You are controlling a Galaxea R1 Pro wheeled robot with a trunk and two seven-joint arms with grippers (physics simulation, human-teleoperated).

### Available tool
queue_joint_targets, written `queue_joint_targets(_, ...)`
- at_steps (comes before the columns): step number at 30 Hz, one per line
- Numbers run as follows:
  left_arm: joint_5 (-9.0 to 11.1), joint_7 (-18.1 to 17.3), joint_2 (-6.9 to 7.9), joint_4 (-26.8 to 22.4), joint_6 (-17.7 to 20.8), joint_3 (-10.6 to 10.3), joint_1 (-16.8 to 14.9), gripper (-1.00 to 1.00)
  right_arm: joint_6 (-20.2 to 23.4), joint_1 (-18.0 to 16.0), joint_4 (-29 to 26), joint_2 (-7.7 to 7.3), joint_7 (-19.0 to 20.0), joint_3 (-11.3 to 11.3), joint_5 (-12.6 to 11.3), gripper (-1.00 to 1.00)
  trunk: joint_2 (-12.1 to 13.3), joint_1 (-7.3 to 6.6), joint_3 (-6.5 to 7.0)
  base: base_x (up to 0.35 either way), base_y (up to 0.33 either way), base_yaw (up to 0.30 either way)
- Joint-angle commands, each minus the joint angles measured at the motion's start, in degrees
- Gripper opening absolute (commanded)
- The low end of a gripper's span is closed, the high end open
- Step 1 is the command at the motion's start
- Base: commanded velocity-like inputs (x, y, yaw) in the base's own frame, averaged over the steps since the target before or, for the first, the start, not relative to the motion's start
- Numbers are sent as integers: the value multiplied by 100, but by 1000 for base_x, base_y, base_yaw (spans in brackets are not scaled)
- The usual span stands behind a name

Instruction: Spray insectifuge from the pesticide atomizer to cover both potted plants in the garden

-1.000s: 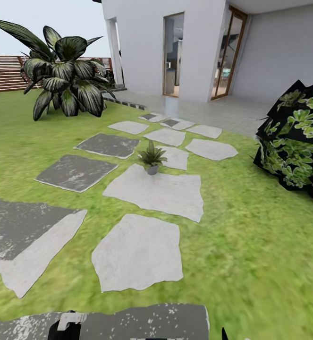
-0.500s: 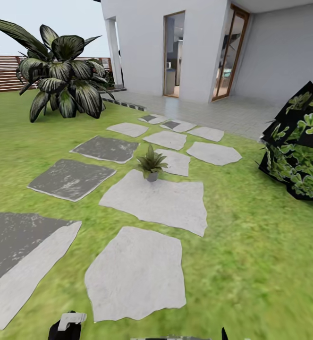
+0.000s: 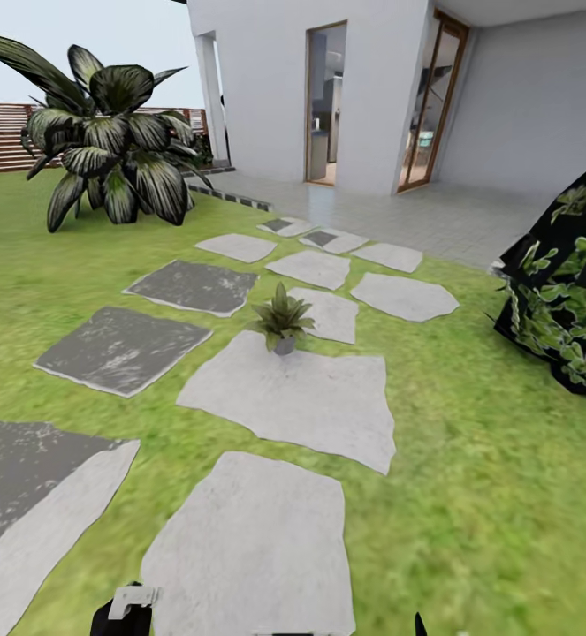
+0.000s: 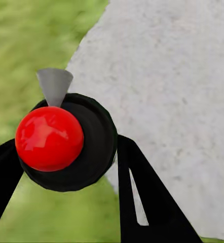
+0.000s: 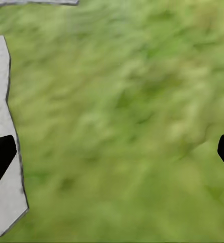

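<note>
Head view: one potted plant [image 3: 282, 318] sits on the far edge of the big pale stepping stone [image 3: 297, 397], w/ the striped shrub [image 3: 107, 141] well beyond it. Left wrist: left gripper [image 4: 66, 167] clamped round the pesticide atomizer [image 4: 66, 142], red knob up, over stone & grass. Right wrist: right gripper [image 5: 112, 149] fingers wide apart, holding nothing, above lawn [image 5: 127, 111].

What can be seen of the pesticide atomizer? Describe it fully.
The pesticide atomizer sits between the left gripper's two black fingers, seen from above in the left wrist view: a round dark green-black body, a glossy red ball on top and a small grey cone-shaped nozzle sticking out at one side. It is carried over the edge of a pale stepping stone and grass. In the head view part of the gripper peeks up at the bottom edge.
</note>
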Motion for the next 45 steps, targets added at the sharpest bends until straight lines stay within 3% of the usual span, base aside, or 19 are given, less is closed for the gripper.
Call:
queue_joint_targets(1,-27,-38,0,8,-16,50,-4,-100,-4,-2,-11,5,50,-49,8,100,-2,2,-5,337,0,0)
queue_joint_targets(29,-36,-56,-6,30,-16,46,-3,-100,-15,-7,-50,33,26,-98,-69,100,-2,2,-5,337,0,0)
queue_joint_targets(35,-37,-56,-1,30,-16,46,-4,-100,-225,-8,-601,-14,32,-99,-69,100,-2,2,-5,337,0,0)
queue_joint_targets(38,-42,-56,0,30,-16,46,-4,-100,-302,-8,-814,-58,73,-49,-7,100,-2,2,-5,337,0,0)
queue_joint_targets(40,-44,-56,0,30,-16,46,-4,-100,-314,-6,-840,-189,85,-29,89,100,-2,2,-5,337,0,0)
queue_joint_targets(45,-45,-56,0,30,-16,46,-1,-100,-320,-6,-830,-471,101,-15,658,100,-2,2,-5,337,0,0)
